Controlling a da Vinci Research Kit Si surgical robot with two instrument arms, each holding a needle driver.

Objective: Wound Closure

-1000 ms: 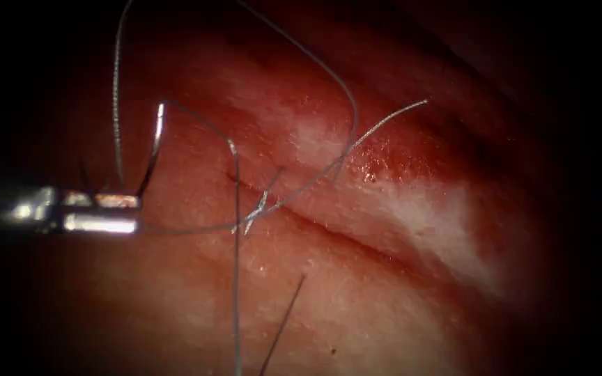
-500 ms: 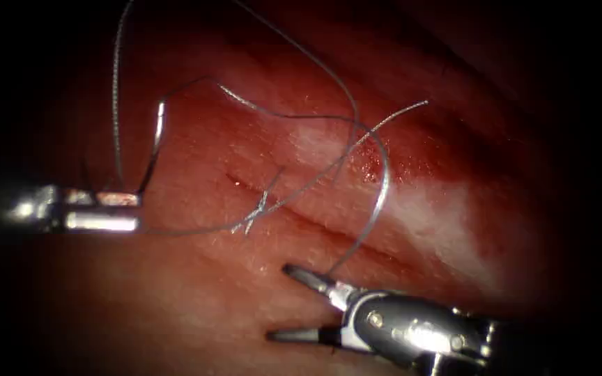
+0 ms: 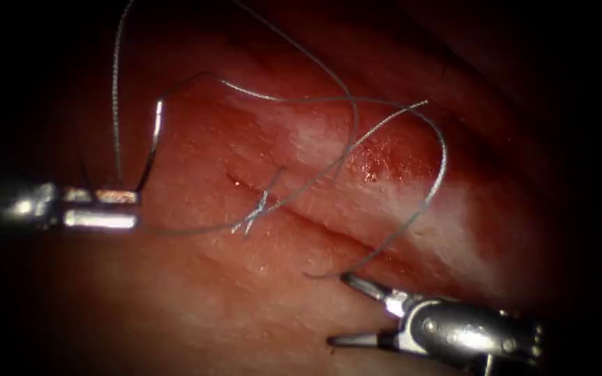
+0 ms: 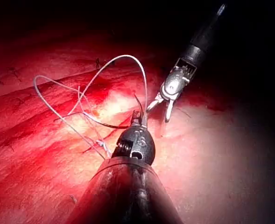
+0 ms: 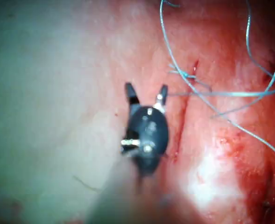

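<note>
My left tool (image 3: 134, 207) sits left of the cut (image 3: 329, 233), jaws shut on the curved needle (image 3: 153, 146) near its lower end. The needle stands up free of the tissue (image 3: 259, 306). Thread (image 3: 443, 157) leaves the needle's top, arcs right over the cut and comes down to the upper jaw's tip of my right tool (image 3: 337, 308). That tool's jaws are spread wide with nothing between them. A knot (image 3: 256, 209) with short tails lies on the cut. The left wrist view has the left tool (image 4: 138, 116) and the open right tool (image 4: 158, 115). The right wrist view shows the right tool (image 5: 146, 88) open beside the knot (image 5: 188, 74).
Red fluid (image 3: 377, 157) wets the tissue right of the cut. Another strand of thread (image 3: 116, 90) rises off the top of the endoscope view above the left tool. Older stitches (image 4: 11, 72) mark the tissue in the left wrist view.
My right tool came in from the lower right with jaws open, then drew back rightward. The thread that hung straight down from the needle now swings right in a wide loop. The left tool stayed still.
</note>
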